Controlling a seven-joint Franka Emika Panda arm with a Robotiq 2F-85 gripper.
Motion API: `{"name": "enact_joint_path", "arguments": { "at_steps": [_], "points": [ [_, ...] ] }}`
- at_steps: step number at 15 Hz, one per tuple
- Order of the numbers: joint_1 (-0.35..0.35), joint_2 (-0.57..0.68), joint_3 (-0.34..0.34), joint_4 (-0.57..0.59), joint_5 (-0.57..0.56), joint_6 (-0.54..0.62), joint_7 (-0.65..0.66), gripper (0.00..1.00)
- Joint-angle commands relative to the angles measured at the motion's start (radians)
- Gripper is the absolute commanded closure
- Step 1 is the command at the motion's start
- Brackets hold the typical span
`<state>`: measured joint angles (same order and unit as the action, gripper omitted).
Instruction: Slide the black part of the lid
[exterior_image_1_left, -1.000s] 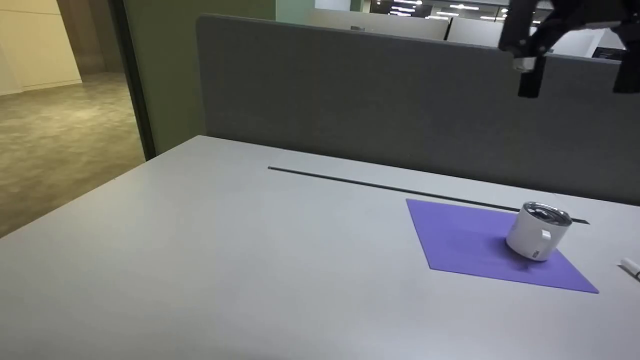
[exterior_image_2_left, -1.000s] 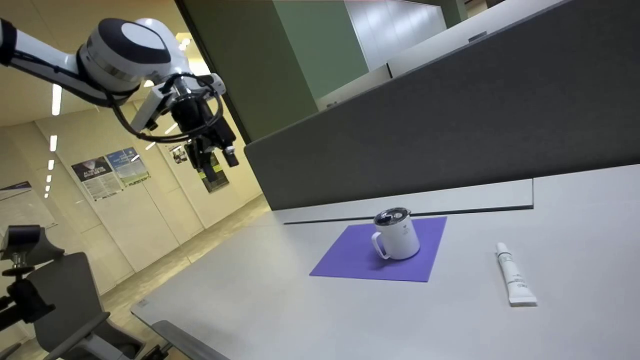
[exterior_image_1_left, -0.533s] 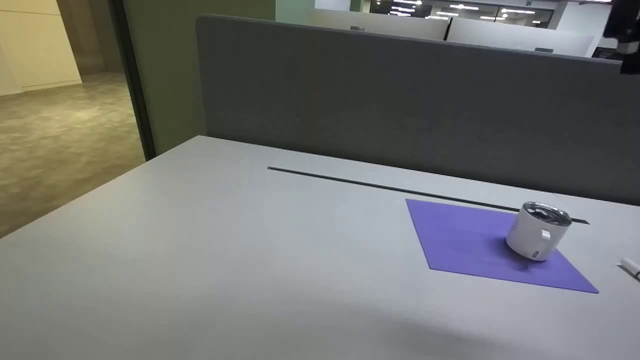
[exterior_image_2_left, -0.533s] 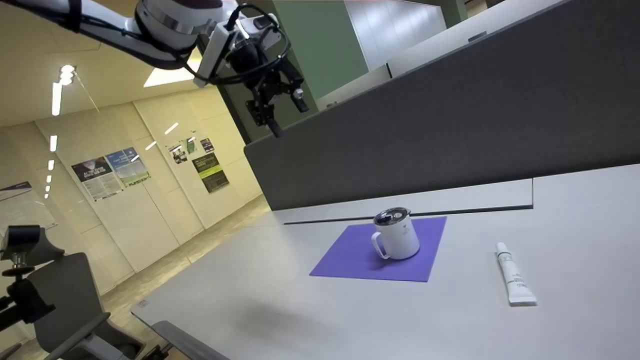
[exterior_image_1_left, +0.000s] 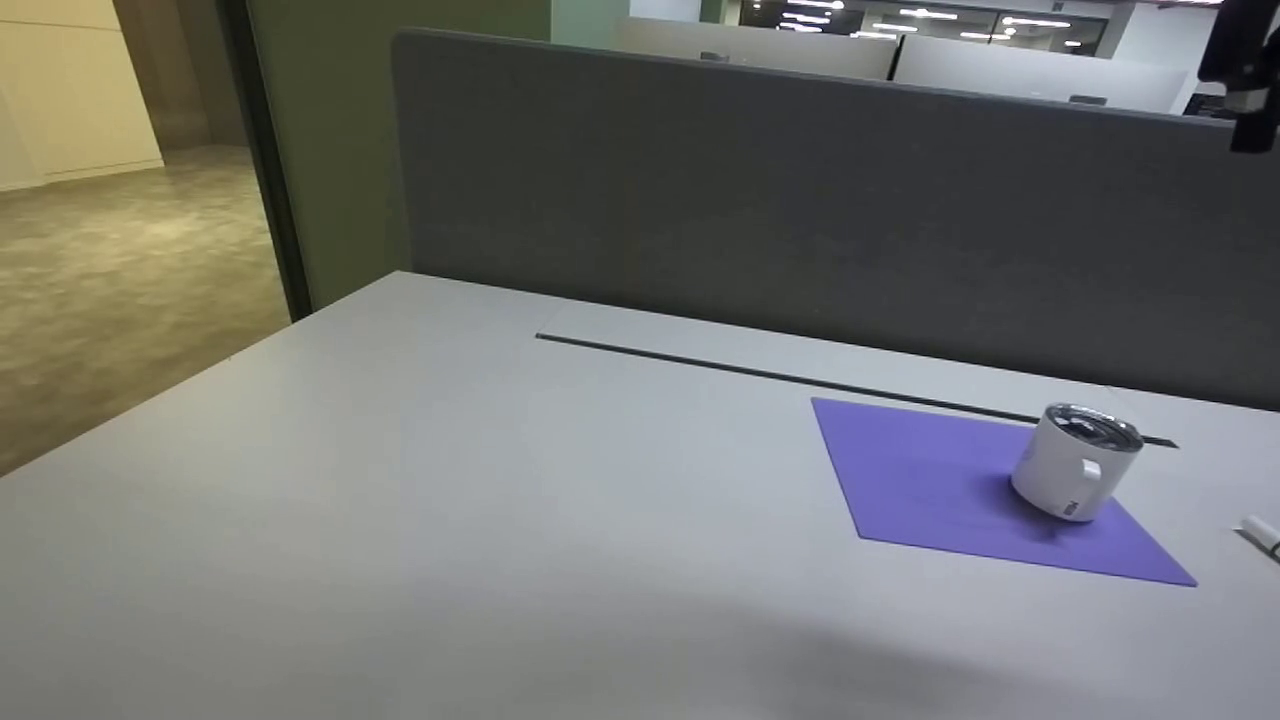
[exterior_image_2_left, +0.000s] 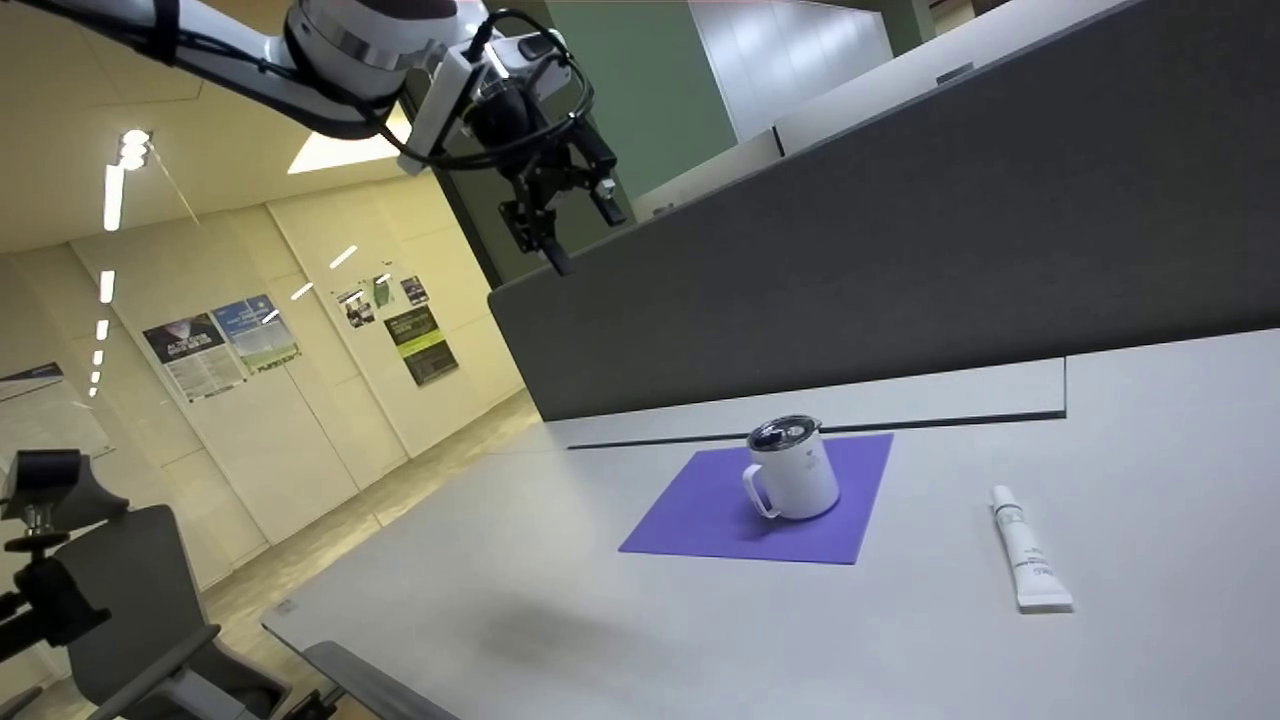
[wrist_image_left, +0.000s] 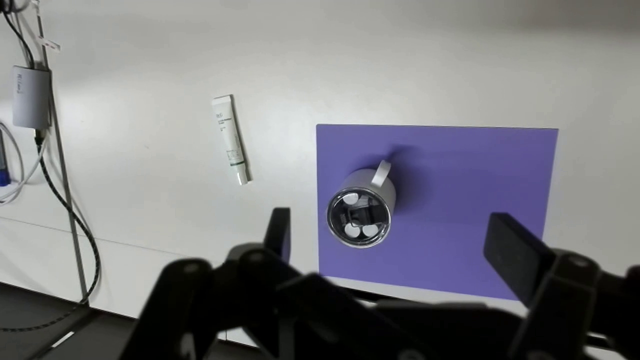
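Observation:
A white mug (exterior_image_1_left: 1068, 478) with a handle stands upright on a purple mat (exterior_image_1_left: 930, 480); the mug (exterior_image_2_left: 800, 480) and mat (exterior_image_2_left: 690, 520) show in both exterior views. In the wrist view, the mug (wrist_image_left: 384, 186) has a clear round lid (wrist_image_left: 345, 215) with a black part (wrist_image_left: 372, 215) across it and white round shapes. My gripper (exterior_image_2_left: 585, 236) is open and empty, high above the table and apart from the mug. In the wrist view, the mug lies between the open fingers (wrist_image_left: 390, 232), nearer the left one. In an exterior view only part of the gripper (exterior_image_1_left: 1253, 125) shows.
A white tube (exterior_image_2_left: 1030, 555) lies on the table beside the mat and also shows in the wrist view (wrist_image_left: 231, 135). A grey partition (exterior_image_1_left: 800, 220) stands along the table's back edge. A grey box (wrist_image_left: 31, 97) with cables lies at the wrist view's left.
My gripper has moved up and to the right in both exterior views, mostly in the first half second, then only slightly. The mug, mat and tube have not moved.

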<state>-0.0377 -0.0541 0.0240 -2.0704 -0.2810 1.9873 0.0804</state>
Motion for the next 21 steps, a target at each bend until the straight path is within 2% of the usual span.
{"name": "enact_joint_path", "arguments": {
  "at_steps": [1, 6, 8, 10, 12, 14, 16, 21],
  "points": [
    [0.009, 0.000, -0.010, 0.001, 0.000, -0.002, 0.000, 0.00],
    [0.009, -0.002, -0.010, 0.000, 0.000, -0.002, 0.000, 0.00],
    [0.003, 0.014, -0.022, 0.003, 0.018, 0.068, -0.062, 0.00],
    [-0.006, 0.062, -0.036, 0.026, 0.001, 0.188, -0.122, 0.00],
    [-0.013, 0.130, -0.050, 0.067, 0.032, 0.271, -0.170, 0.00],
    [-0.019, 0.210, -0.058, 0.115, 0.071, 0.308, -0.218, 0.26],
    [-0.023, 0.285, -0.059, 0.156, 0.105, 0.311, -0.239, 0.40],
    [-0.011, 0.424, -0.071, 0.216, 0.087, 0.315, -0.170, 0.75]
  ]
}}
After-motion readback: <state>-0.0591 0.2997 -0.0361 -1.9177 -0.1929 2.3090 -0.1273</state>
